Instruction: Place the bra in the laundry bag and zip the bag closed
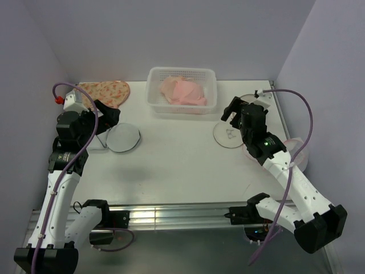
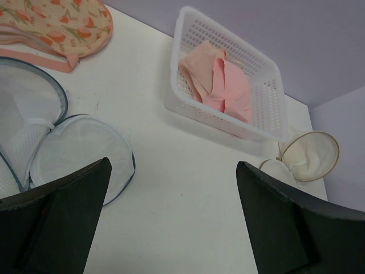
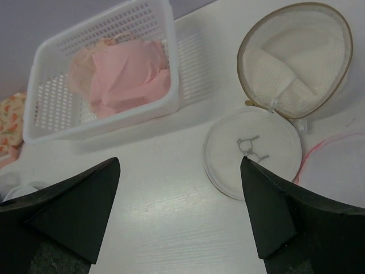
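The pink bra (image 1: 182, 91) lies bunched in a white slotted basket (image 1: 154, 103) at the back middle of the table; it also shows in the wrist views (image 2: 219, 80) (image 3: 128, 77). The laundry bag (image 3: 268, 131) lies unzipped and spread open to the right of the basket. Its face with the black line drawing is flat on the table (image 1: 228, 137), and its tan-rimmed half (image 3: 293, 57) lies behind. My right gripper (image 3: 179, 162) hangs open above the table beside the bag, holding nothing. My left gripper (image 2: 172, 165) is open and empty over the left side.
A grey-rimmed mesh bag (image 1: 122, 138) lies opened under the left arm. A floral orange bra (image 1: 105, 91) sits at the back left corner. A pink-rimmed mesh bag (image 1: 296, 154) lies at the right edge under the right arm. Walls enclose the table on three sides.
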### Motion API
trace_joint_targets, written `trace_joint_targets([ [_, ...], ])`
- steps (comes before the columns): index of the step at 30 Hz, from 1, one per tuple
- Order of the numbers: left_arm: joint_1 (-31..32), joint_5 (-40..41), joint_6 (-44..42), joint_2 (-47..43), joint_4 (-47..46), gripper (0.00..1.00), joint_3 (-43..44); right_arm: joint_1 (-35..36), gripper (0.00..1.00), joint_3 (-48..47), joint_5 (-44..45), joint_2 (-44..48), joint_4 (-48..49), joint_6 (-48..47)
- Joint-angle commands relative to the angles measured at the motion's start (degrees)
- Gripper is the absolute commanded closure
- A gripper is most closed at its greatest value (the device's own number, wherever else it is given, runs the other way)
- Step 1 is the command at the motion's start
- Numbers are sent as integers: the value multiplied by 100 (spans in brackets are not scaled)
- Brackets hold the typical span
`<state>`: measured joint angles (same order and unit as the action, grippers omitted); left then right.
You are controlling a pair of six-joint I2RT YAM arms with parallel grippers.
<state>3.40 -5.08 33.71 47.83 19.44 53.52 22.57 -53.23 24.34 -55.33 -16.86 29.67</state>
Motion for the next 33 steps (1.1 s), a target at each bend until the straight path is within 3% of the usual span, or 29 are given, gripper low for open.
trace_joint_targets([
  [1, -41, 86, -14, -72, -151, 1, 89, -24, 7, -363, -25, -434, -343, -102],
  [7, -41, 104, -14, -46, -142, 1, 98, -24, 32, -126, -87, -1427, -388, 74],
  [10, -59, 130, 3, -46, -143, 1, 89, -24, 38, -3, -8, -1936, -353, 135],
  [33, -155, -19, 39, 7, -186, 1, 62, -24, 47, -143, -527, -4056, 333, 39],
])
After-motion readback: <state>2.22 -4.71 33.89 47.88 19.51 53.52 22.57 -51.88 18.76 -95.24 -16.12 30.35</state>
